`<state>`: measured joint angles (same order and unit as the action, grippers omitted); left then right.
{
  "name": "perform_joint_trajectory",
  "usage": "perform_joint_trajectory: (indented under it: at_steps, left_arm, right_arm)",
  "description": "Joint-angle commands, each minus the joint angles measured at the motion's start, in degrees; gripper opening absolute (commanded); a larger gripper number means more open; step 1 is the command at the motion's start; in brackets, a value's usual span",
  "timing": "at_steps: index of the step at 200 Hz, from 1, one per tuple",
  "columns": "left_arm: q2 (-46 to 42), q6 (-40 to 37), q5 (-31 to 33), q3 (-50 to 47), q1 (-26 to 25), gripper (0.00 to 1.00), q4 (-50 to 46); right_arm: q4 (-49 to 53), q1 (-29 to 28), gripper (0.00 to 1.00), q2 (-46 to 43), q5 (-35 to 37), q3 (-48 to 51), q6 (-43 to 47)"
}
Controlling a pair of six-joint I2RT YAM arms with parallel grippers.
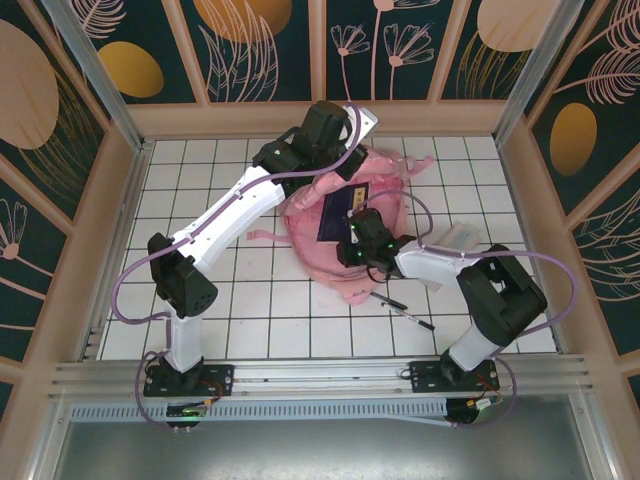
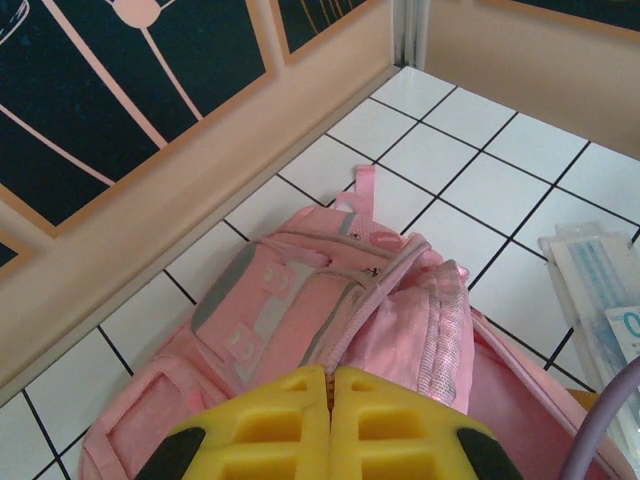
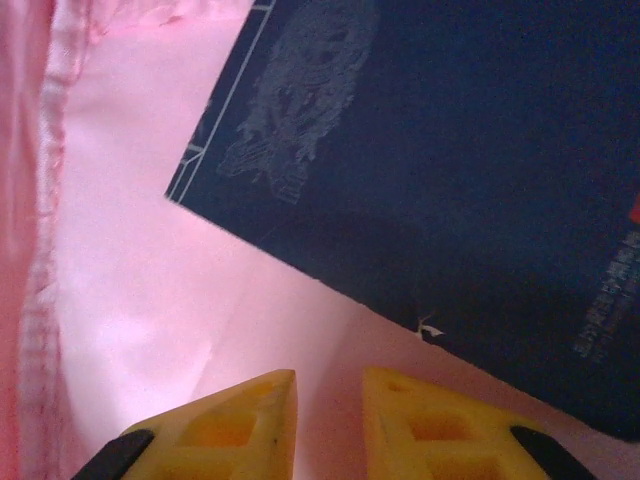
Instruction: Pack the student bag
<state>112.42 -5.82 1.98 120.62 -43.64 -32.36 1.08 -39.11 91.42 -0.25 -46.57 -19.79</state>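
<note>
Hard to read the pale drawing and small print on the dark blue book (image 3: 450, 180) in the right wrist view, its right side cut off at the frame edge. Cannot tell from the left wrist view of any fabric of the student bag (image 1: 318, 250) caught in the left gripper (image 2: 329, 385) — fingers (image 2: 270, 420) pressed flat together with no gap, so closed at any rate. Cannot see the near part of the bag in that view, hidden behind those yellow fingers, nor its far top from above, covered by the left arm. Reaches with the left arm bent at the elbow from its base across the tiled table (image 1: 230, 300) to the bag's far end, wrist bent down over it. Bends the right arm sharply at the elbow and holds the right gripper (image 3: 328, 390) inside the bag's mouth from the near right — fingertips a little apart, only pink lining between them, gripping nothing, just short of the book's near edge. Finds the bag lying flat around the middle of the table, toward the back wall, mouth open upward, the book inside on the pink lining. Outside it, on the tiles: a black pen (image 1: 405, 305) just beside the bag's near edge and a clear plastic packet (image 1: 462, 235) near its right side, not touching it.
</note>
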Motion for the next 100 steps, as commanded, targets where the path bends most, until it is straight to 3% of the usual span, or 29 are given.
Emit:
perform_joint_trajectory:
  at_steps: [1,38,100]
  left_arm:
    - [-1.84,0.98,0.77,1.82,0.05,0.00,4.90]
    - [-1.85,1.44,-0.95,1.47,0.07,0.00,4.82]
    - [-3.39,1.47,-1.84,-1.64,0.07,0.00,6.35]
  right_arm:
    - [0.28,0.01,0.24,0.98,11.77,-1.66,0.38]
    - [-4.02,2.56,0.23,3.11,15.90,-4.11,0.88]
    - [-23.09,7.47,0.25,8.55,10.74,-2.50,2.75]
